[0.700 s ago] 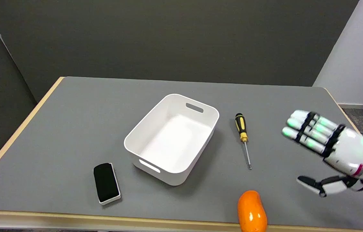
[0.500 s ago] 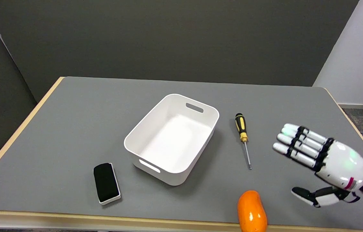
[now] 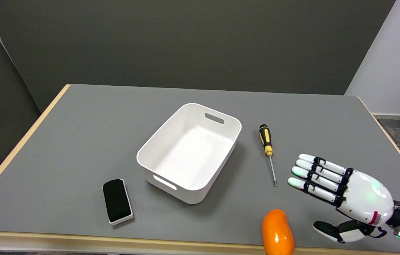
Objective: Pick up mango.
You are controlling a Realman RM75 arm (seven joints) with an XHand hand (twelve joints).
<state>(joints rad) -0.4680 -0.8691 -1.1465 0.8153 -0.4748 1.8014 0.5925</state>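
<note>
Head view is showing the orange mango (image 3: 277, 232) lying at the near edge of the grey table (image 3: 79, 141), right of the middle, its long axis running away from the camera and its lower end cut off by the bottom of the picture. Nothing is touching it. The right hand (image 3: 342, 194) is hanging in the air just to the right of the mango and a little farther back, apart from it, reaching in from the lower right corner. It is released and holding nothing: its fingers (image 3: 313, 175) are stretching out straight and side by side toward the left, while the thumb (image 3: 331, 231) is sticking out lower down, near the table edge, with a clear gap between it and the fruit.

Beyond the mango, a screwdriver (image 3: 268, 150) with a black and yellow handle is lying flat, its handle pointing to the far side and its metal tip toward the near side, close to the fingertips but not touching them. Left of it, a white plastic bin (image 3: 157, 147) with slotted handles is sitting near the table's middle, turned at an angle. Farther left and nearer, a black whiteboard eraser (image 3: 117, 201) in a white base is lying close to the front edge, well apart from the mango
</note>
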